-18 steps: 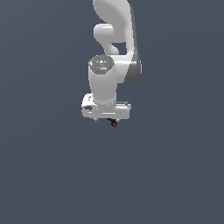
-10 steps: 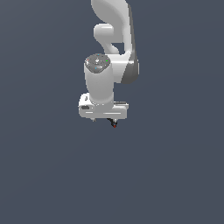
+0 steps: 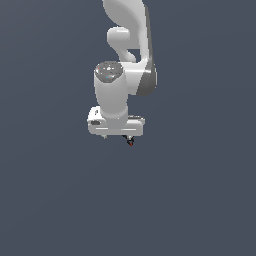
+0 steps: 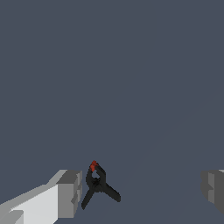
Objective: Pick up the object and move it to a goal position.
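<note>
A: Exterior view?

B: White arm (image 3: 131, 75) hangs with its hand (image 3: 116, 134) pointing down. A tiny red and dark object (image 3: 130, 142) shows just under the hand's lower edge, toward the exterior view's right. It is too small here to judge contact.

A: Wrist view?

B: The object is a small black spring clamp (image 4: 97, 186) with a red tip, lying close beside one grey finger (image 4: 69, 193). The other finger (image 4: 213, 187) stands well apart. Hand spread wide, gripping nothing.
</note>
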`<state>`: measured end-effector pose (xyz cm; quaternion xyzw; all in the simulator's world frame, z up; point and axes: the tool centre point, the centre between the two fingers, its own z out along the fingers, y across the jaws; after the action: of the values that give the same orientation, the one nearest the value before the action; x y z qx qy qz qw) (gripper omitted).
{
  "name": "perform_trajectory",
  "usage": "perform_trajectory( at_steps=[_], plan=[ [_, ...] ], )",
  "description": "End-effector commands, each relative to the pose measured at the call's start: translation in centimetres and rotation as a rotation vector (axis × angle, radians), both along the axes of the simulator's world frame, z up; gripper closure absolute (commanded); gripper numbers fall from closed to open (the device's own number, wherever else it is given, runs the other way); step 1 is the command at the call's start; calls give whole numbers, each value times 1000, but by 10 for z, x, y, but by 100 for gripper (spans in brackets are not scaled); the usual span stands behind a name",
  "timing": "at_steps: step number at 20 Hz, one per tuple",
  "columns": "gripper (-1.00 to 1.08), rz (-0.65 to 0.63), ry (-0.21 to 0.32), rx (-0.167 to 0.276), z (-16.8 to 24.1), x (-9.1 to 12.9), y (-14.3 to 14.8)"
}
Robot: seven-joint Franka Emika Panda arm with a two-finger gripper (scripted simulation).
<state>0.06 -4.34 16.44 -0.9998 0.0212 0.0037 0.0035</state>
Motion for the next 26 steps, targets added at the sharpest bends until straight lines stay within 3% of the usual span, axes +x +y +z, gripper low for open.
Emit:
perform_trajectory(
  at_steps=[1, 8, 19, 26],
  plan=[
    [-92, 9, 0, -1, -5, -3, 3],
    [-92, 62, -2, -4, -34, -24, 17],
    [-92, 177, -6, -7, -88, -76, 46],
    [-92, 207, -8, -6, -100, -91, 53]
  ],
)
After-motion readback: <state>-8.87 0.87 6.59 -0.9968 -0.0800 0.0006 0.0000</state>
